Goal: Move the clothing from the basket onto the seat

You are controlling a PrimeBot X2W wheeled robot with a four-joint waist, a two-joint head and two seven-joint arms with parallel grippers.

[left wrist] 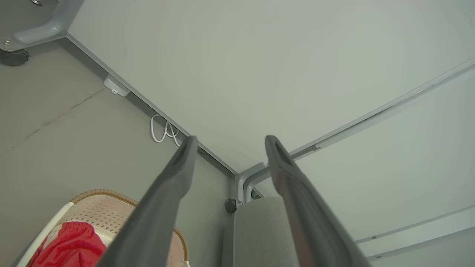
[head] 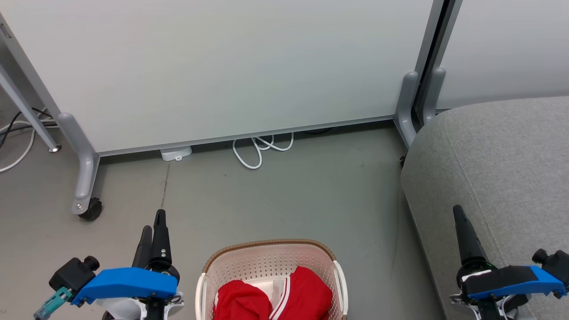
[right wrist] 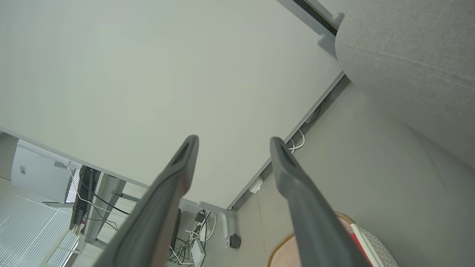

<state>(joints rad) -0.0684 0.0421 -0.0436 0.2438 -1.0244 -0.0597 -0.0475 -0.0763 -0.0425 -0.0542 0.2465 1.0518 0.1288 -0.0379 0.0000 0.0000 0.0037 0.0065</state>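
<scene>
Left hand [left wrist: 231, 139] and right hand [right wrist: 233, 139] spread, empty, clothing [head: 306, 291] in basket [head: 266, 243] between them

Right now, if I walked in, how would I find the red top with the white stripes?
Find the big grey seat; on the floor beside it stands a cream basket with a brown rim. Two red garments lie inside; the striped garment is nearer the seat. White stripes run along its edge, while the other red garment looks plain.

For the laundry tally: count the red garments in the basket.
2: a plain red garment on the left side of the basket, and a white-striped red garment on its right side. More may lie hidden beneath them.
</scene>
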